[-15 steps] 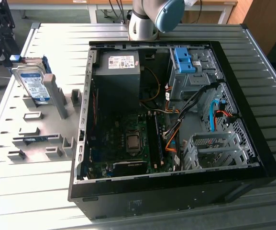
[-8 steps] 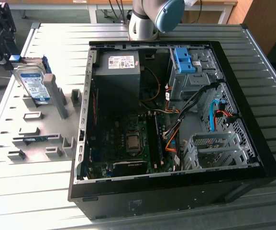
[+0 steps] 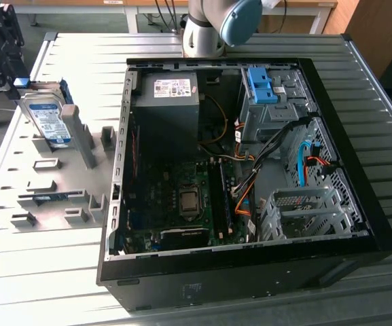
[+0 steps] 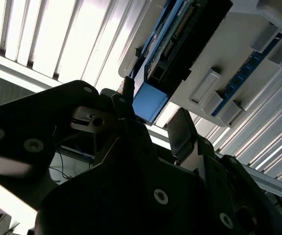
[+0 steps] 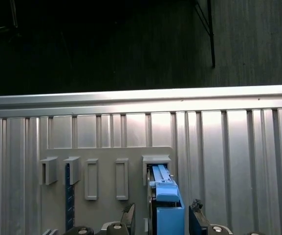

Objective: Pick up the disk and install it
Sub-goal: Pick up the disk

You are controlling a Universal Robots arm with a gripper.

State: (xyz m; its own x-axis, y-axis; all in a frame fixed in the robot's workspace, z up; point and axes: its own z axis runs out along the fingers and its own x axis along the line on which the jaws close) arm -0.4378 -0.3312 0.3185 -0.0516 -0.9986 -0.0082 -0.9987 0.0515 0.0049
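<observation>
Showing white-and-blue label [image 3: 49, 126], disk [image 3: 35, 109] stands edgewise; end effector [image 5: 162, 212] straddles it.

Ribbed metal table [image 3: 384, 129], grey rack [image 3: 54, 185], open computer case [image 3: 250, 275]

Grey post [image 3: 80, 136] stands just beside disk [image 3: 46, 121]; far side seemingly open.

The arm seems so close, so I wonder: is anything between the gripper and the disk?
Nothing visible. The gripper is open right at the disk's blue end, fingers on either side, while the disk stands in its grey holder.
</observation>
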